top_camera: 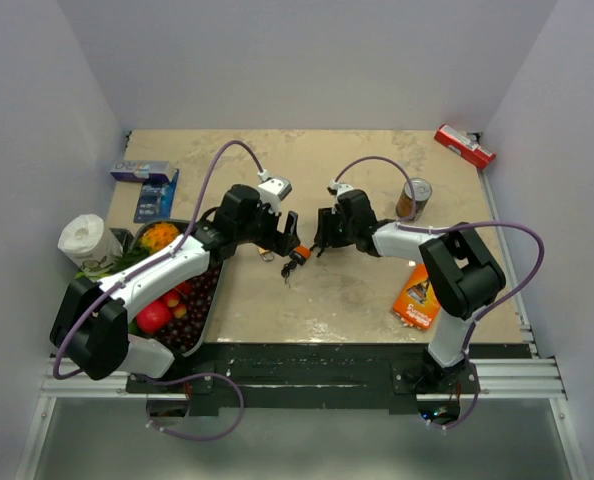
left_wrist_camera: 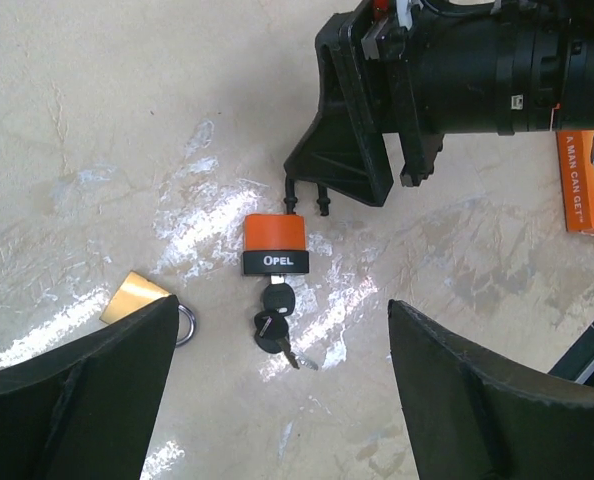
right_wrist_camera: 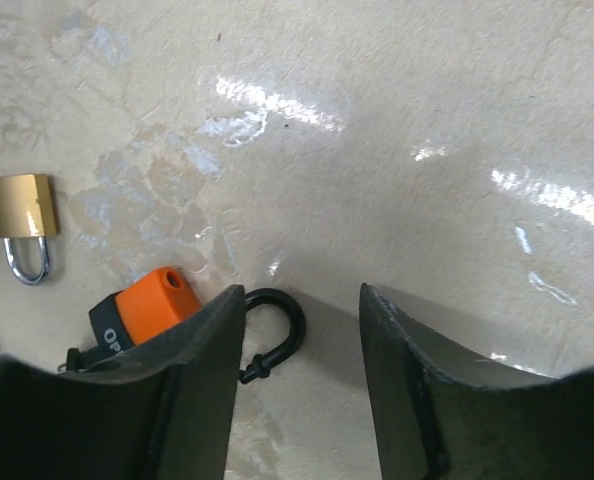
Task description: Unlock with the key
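The orange padlock (left_wrist_camera: 275, 235) lies on the table with its black shackle (right_wrist_camera: 282, 325) swung out of the body; one shackle hole shows empty. The key (left_wrist_camera: 277, 296) sits in the padlock's bottom slot, and a second black-headed key (left_wrist_camera: 275, 338) hangs from it on the table. My left gripper (left_wrist_camera: 279, 305) hovers open, its fingers wide on either side of the keys and touching nothing. My right gripper (right_wrist_camera: 299, 295) is open over the shackle end, its left finger (right_wrist_camera: 192, 370) covering part of the orange body. In the top view both grippers (top_camera: 282, 240) (top_camera: 319, 240) face each other across the padlock (top_camera: 299, 256).
A small brass padlock (right_wrist_camera: 22, 207) lies just left of the orange one. A tray of fruit (top_camera: 202, 320) stands at the left edge, with a paper roll (top_camera: 82, 238) and blue boxes (top_camera: 145, 172) behind. A can (top_camera: 414, 198), a red box (top_camera: 465, 146) and an orange packet (top_camera: 417, 297) lie on the right.
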{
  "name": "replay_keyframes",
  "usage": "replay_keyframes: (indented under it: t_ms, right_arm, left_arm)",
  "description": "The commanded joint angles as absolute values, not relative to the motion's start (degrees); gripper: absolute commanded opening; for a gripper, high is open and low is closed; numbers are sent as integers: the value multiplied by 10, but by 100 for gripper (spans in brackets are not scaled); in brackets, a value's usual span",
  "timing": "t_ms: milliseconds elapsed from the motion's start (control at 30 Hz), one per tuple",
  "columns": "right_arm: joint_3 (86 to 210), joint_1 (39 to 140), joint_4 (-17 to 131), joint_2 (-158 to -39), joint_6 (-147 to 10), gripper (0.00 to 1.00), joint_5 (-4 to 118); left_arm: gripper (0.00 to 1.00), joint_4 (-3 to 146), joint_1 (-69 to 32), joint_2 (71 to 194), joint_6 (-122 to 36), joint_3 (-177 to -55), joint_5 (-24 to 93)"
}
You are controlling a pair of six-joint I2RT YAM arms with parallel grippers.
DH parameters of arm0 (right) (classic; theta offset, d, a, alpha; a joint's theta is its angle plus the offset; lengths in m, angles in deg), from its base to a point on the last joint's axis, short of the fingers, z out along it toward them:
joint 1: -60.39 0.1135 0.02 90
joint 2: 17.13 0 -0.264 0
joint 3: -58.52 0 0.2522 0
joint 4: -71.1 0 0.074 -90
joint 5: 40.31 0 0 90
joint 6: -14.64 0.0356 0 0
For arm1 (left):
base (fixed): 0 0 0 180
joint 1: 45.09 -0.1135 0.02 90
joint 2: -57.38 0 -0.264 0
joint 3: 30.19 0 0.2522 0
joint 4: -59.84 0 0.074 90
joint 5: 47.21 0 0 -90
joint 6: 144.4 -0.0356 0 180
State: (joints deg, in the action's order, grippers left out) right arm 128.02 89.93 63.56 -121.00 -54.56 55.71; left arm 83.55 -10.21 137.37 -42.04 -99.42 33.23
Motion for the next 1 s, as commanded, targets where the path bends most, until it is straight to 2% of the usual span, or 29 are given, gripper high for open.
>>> replay_keyframes:
  t_ms: [0,133,267,433,967]
  right_arm:
    - [1297,898,609,-1196,-552,57,502]
    - [1261,905,609,-1143,-509,63,492]
    - [1205,933,638,-1072,-459,65,485]
    - [1147,977,687,-1044,-393,66,491]
    - [1210,1008,715,-1166,-367,69,474]
  left_arm:
    - [89,819,-106,1355,-434,-989,344]
    - [90,819,-106,1347,-433,-987,348]
    - [90,820,-105,1341,-431,-986,353]
    - [90,819,-105,1335,-429,-983,357]
    - [91,819,-106,1331,-437,-979,359]
